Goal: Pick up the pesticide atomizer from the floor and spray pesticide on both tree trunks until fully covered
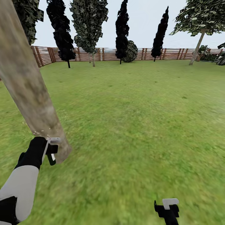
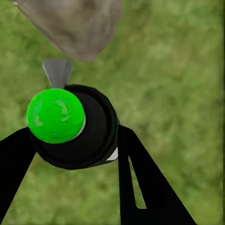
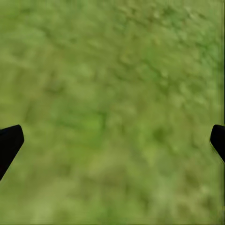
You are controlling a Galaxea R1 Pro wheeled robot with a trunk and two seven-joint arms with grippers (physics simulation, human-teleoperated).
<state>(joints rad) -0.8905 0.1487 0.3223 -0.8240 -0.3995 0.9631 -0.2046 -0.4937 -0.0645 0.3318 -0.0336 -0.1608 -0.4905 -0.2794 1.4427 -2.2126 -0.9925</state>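
Left wrist view: the pesticide atomizer (image 2: 77, 126), a round black body with a glossy green cap and a grey nozzle, is clamped between the left gripper's (image 2: 75, 140) black fingers (image 2: 140, 183), its nozzle aimed at the base of the tree trunk (image 2: 75, 26) just beyond.

Head view places the left gripper (image 1: 51, 150) low beside that thick, mottled grey-brown tree trunk (image 1: 26, 84), which leans across blurry green floor (image 1: 131, 125); a slatted wooden fence (image 1: 106, 53) and dark trees (image 1: 122, 28) ring the lawn. Right gripper (image 1: 167, 207) hangs above grass, its fingers (image 3: 9, 143) spread wide and holding nothing in the right wrist view.
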